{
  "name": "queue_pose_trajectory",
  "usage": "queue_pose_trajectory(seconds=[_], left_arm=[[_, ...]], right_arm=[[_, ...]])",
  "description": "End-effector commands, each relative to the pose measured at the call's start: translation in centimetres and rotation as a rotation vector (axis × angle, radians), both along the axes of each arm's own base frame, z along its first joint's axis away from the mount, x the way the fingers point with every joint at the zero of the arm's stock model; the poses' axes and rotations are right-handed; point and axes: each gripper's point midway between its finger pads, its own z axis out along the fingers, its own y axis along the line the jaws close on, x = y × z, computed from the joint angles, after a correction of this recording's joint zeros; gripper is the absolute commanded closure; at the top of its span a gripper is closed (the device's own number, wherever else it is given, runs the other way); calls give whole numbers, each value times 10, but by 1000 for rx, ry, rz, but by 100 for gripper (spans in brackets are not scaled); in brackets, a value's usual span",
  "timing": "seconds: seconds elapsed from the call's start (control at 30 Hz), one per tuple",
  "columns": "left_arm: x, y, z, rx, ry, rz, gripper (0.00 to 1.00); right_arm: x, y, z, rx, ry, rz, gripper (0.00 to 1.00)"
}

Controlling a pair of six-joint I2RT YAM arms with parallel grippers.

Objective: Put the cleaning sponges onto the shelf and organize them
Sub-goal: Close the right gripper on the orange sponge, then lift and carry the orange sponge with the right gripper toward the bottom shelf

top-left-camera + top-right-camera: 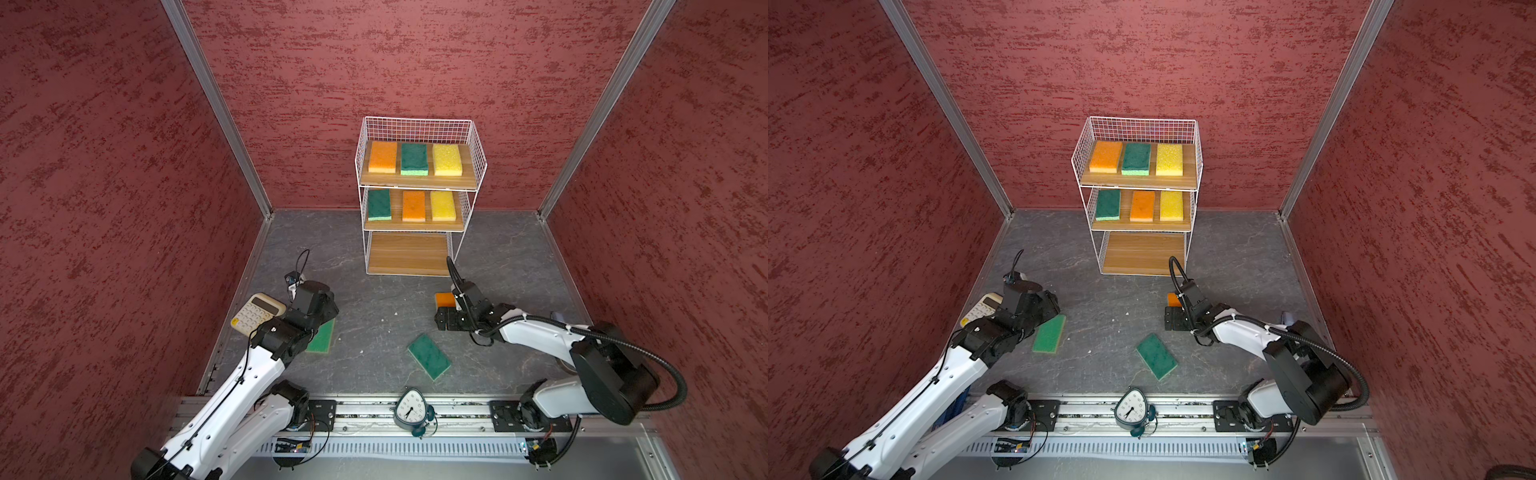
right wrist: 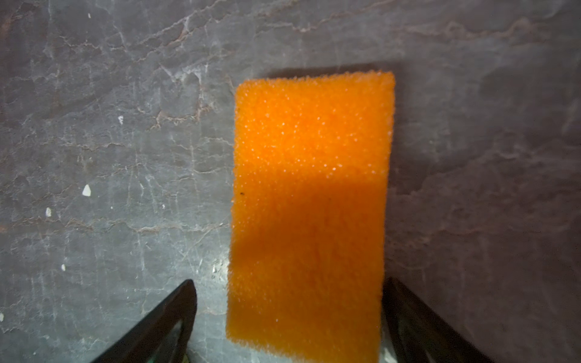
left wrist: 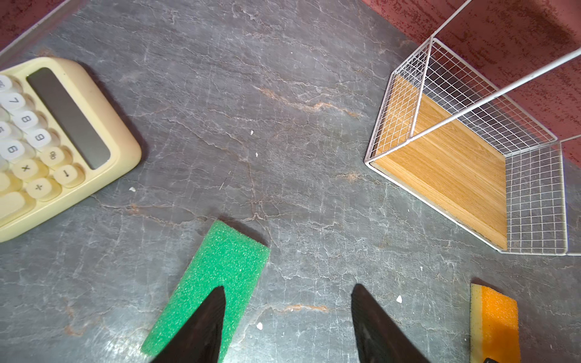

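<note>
Right wrist: flat, grainy, rectangular orange sponge (image 2: pixel 309 204)

Field notes, legible marks only:

- You'll find the readable characters on the cream calculator (image 3: pixel 59 141), far left of the surface.
- In the left wrist view its round keys show 7 (image 3: pixel 14 100), 8 (image 3: pixel 26 118) and 9 (image 3: pixel 39 137).
- Sign keys beside them: × (image 3: pixel 25 168), ÷.
- One more key (image 3: pixel 52 155) may be a percent sign; you can't be sure.
- Clock (image 1: pixel 410 409) (image 1: pixel 1132 409) at the near edge, middle: numerals ring its face in both top views, too small to read.
</note>
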Motion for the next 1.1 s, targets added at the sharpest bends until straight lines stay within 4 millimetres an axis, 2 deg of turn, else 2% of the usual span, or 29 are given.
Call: queue_pose_trajectory(seconds=[0.0, 0.17, 0.5, 0.7, 0.87, 1.07], left_arm=[[-5, 4, -2, 5, 3, 18, 35], [-8, 6, -3, 1, -1, 23, 36], [-12, 9, -3, 1, -7, 31, 36], [-12, 8, -7, -5, -5, 30, 36], [-12, 8, -10, -10, -1, 31, 36], [-10, 6, -13, -13, -7, 25, 36]], right_arm=[[-9, -18, -20, -118, 61, -46, 8], [-14, -17, -29, -163, 97, -27, 10], [-29, -17, -32, -214, 121, -10, 11], [-27, -16, -34, -264, 125, -12, 14], [-28, -17, -37, -293, 137, -21, 20], [-32, -16, -30, -284, 128, -38, 31]])
